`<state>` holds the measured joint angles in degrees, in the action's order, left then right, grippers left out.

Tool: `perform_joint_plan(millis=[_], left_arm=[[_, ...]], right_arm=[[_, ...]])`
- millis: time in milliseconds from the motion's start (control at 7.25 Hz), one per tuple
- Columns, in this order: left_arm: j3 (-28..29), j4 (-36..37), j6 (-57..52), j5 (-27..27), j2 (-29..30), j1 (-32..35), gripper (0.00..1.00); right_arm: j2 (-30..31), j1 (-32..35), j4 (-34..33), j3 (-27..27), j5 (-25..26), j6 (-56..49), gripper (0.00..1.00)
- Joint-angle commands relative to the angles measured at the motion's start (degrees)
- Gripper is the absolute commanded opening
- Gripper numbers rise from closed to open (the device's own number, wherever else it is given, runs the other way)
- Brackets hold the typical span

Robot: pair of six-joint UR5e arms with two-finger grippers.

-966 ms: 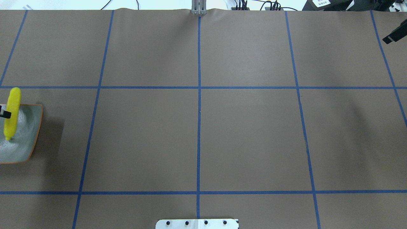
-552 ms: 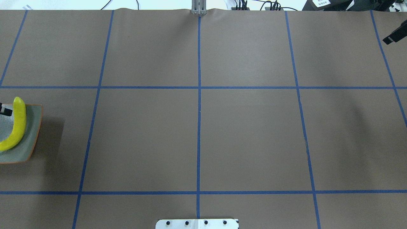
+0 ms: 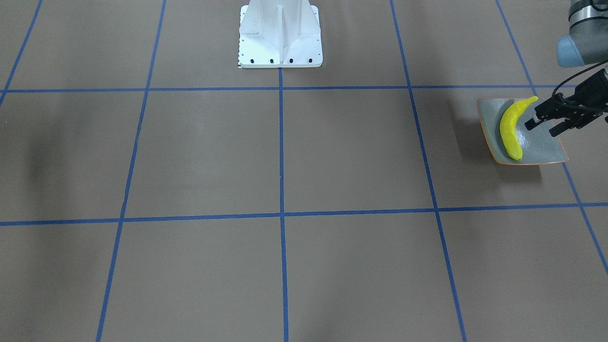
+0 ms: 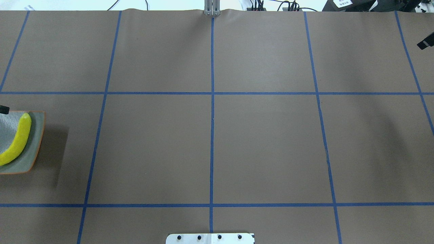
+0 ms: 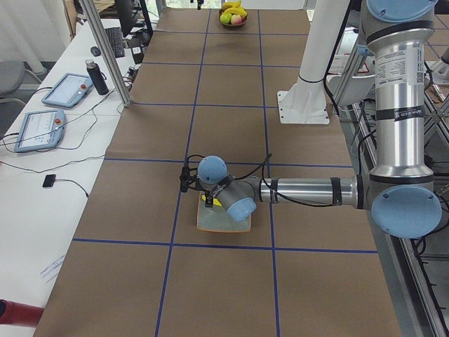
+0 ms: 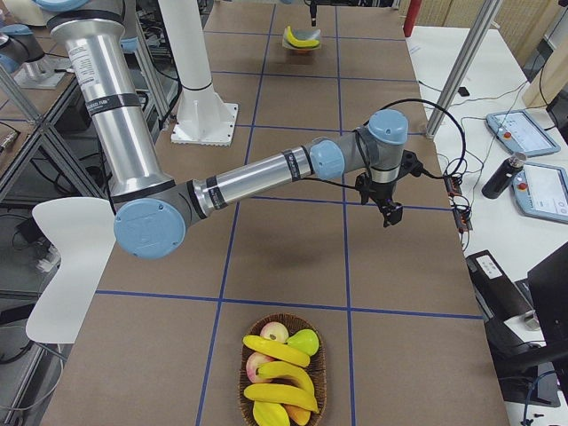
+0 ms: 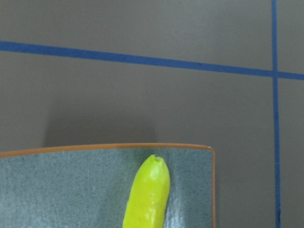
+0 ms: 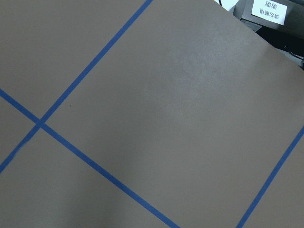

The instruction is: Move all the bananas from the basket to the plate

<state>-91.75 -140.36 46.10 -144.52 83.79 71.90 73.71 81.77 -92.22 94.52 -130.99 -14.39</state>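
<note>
One yellow banana (image 3: 512, 127) lies flat on the grey-green plate (image 3: 539, 149) with the orange rim. It also shows in the overhead view (image 4: 17, 142) on the plate (image 4: 35, 149), and in the left wrist view (image 7: 147, 199). My left gripper (image 3: 542, 127) is open and empty, just above the plate beside the banana. The basket (image 6: 247, 386) at the table's other end holds three bananas (image 6: 277, 349) among other fruit. My right gripper (image 6: 387, 209) hangs over bare table, well away from the basket. Only its tip shows in the overhead view (image 4: 426, 43), and it is open.
The white robot pedestal (image 3: 280, 33) stands at the middle of the near table edge. Apples and a pear (image 6: 302, 342) share the basket. Tablets (image 5: 42, 126) and a bottle (image 5: 99, 76) sit on the side bench.
The left gripper held the banana upright over the plate, then let it go. The banana now lies flat, and the gripper has pulled back to the edge of the overhead view. The right gripper shifted slightly right.
</note>
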Motion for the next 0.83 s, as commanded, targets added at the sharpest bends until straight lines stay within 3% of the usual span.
perform_joint_plan(millis=[0, 138, 552, 690], left_arm=[[-0.27, 0.61, -6.66, 1.25, 1.46, 1.66, 1.0], [-0.36, 2.88, -14.04, 2.3, 1.82, 3.75, 1.0], [-0.53, 3.6, -15.34, 3.54, 3.31, 4.12, 1.0], [-0.53, 3.6, -15.34, 3.54, 3.23, 4.12, 1.0]], right_arm=[[2.92, 4.87, -1.65, -0.92, -1.11, -1.41, 1.0], [4.85, 6.28, -1.47, -1.0, -0.94, -5.34, 1.0], [6.88, 11.38, -1.12, -10.38, -0.76, -19.15, 1.0], [9.94, 12.79, -1.03, -10.84, -0.76, -23.53, 1.0]])
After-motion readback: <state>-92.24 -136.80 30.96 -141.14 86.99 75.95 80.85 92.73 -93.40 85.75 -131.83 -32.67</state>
